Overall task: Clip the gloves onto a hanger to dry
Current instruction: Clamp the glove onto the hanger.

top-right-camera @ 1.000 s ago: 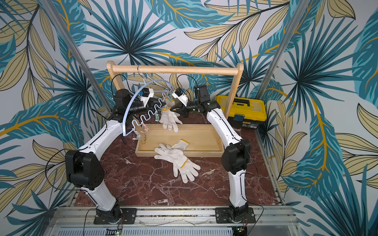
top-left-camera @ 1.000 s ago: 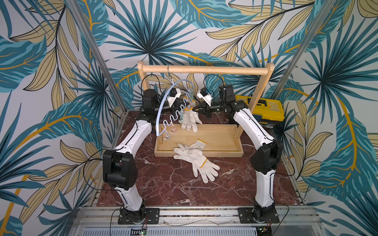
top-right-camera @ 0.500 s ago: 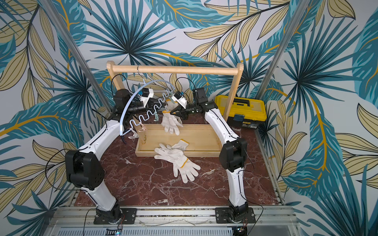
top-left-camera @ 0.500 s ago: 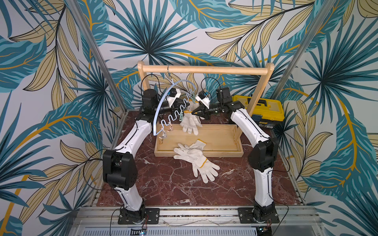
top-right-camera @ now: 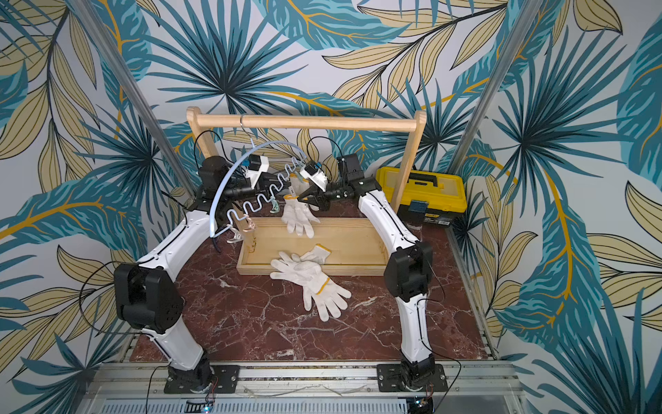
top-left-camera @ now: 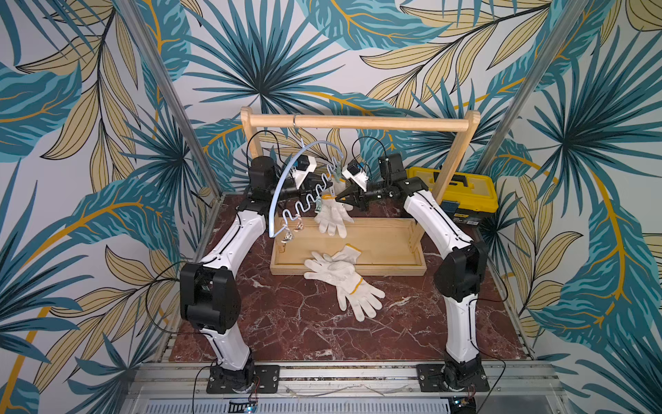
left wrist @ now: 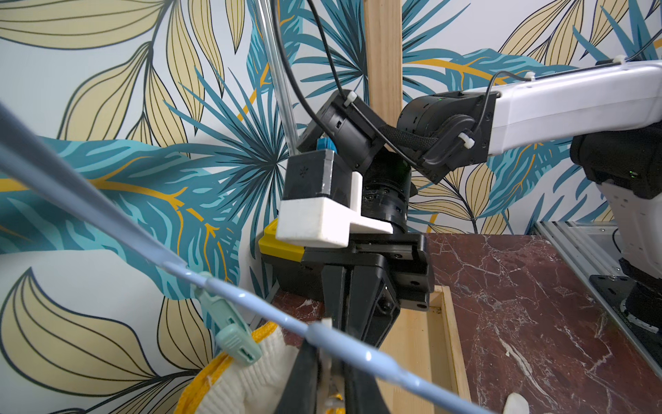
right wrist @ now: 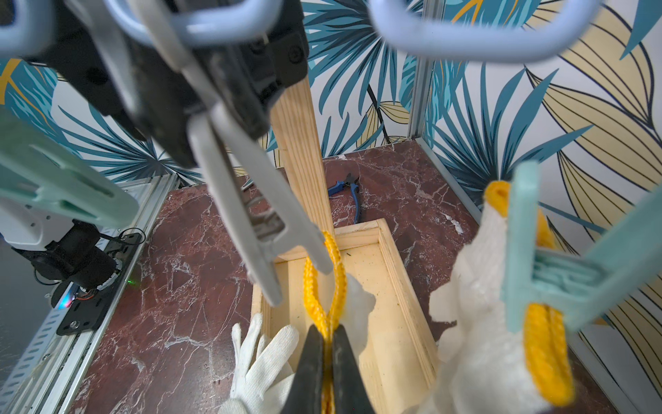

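Right wrist, glove cuff [right wrist: 339,283] in right tool [right wrist: 326,331]

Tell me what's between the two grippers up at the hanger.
The glove's yellow cuff, pinched by the right gripper, and the grey clip that the left gripper squeezes. The right wrist view shows it best.

Under the rack rail [top-left-camera: 361,123], the table's [top-left-camera: 286,322] 12 o'clock zone is crowded by the hanger [left wrist: 89,202], the left pincer [left wrist: 329,369] clamped on a clip [right wrist: 258,222] and the right pincer [right wrist: 326,333] clamped on a hanging glove [top-left-camera: 331,217]. The tray [top-left-camera: 394,247] is left free toward 3 o'clock; its 6 o'clock edge is overlapped by two lying gloves [top-left-camera: 344,276]. The 2 o'clock corner is taken by a yellow toolbox [top-left-camera: 469,195].
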### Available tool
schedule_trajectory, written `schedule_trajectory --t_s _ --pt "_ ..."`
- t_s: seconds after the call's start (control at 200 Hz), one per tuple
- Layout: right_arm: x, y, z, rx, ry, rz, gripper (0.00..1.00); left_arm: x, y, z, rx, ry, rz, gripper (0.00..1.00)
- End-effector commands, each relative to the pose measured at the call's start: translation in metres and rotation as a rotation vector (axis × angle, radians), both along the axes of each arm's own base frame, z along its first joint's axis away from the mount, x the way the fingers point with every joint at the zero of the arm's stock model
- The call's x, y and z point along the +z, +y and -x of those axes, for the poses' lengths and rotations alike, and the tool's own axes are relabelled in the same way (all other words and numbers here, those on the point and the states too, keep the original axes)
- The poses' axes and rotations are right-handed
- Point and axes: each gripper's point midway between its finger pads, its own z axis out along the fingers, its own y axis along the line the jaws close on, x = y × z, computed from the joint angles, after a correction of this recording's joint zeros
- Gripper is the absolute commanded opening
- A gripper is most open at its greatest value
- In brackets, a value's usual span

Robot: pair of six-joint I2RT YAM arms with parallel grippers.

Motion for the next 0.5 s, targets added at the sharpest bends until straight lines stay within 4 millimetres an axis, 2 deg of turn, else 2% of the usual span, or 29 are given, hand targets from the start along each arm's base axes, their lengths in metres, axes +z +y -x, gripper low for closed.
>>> schedule_trajectory --t_s 0.0,0.496 --pt "0.024 0.000 0.012 0.038 -0.049 -0.027 0.00 0.009 0.012 0.004 0.003 -0.016 0.005 0.00" --pt "0.037 0.000 0.024 0.068 -0.080 -0.029 0.00 0.005 0.012 0.005 -0.010 -0.010 0.004 0.00"
